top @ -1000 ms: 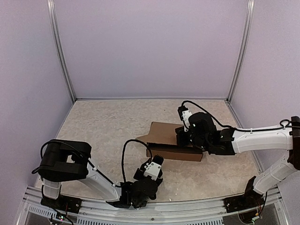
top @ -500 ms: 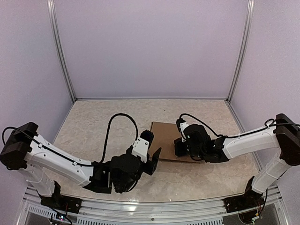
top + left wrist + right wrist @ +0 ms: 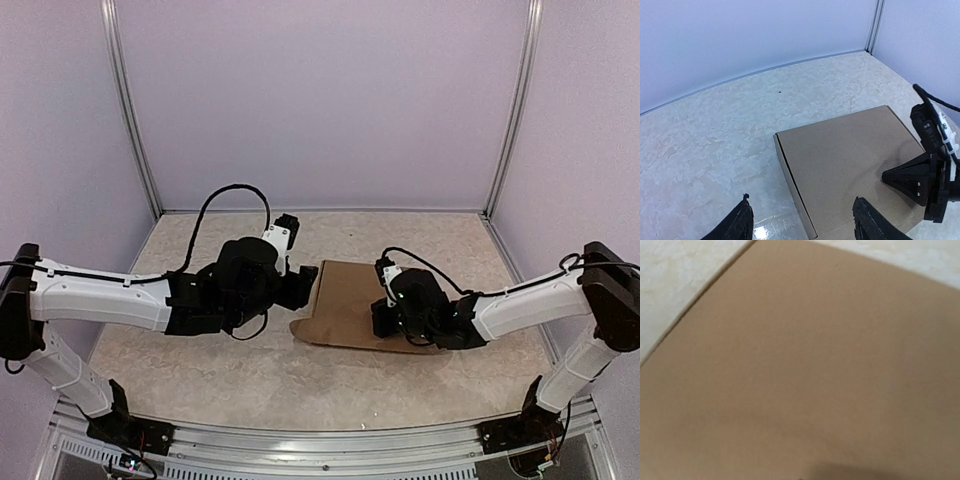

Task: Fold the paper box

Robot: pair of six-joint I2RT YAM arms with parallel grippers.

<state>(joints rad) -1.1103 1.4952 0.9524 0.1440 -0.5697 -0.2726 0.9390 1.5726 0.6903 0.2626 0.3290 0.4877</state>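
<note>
On the marbled counter (image 3: 220, 250), a little right of centre, lies the paper box (image 3: 345, 300), its lid folded down flat so that it reads as a shallow closed mailer. The right end effector (image 3: 385, 318) rests its tip on the right part of the lid with its fingers shut together and nothing between them; it seems to be pinning the lid down. Its own wrist camera shows only blurred brown cardboard at close range, so the contact itself is probably firm but cannot be confirmed there. The left end effector (image 3: 300, 287) hangs just beside the box's left edge, fingers spread wide and holding nothing; in its wrist view the two fingertips straddle that edge from above.

The step in hand looks like the closing stage: the body is formed, and a loose flap (image 3: 303, 329) juts out flat on the counter at the near-left corner. The next move likely calls for the left end effector to drop to that flap, take it and fold it up or tuck it in (with the lid held flat from the right).

Counted: one box, one loose flap in view, two end effectors, one counter.
</note>
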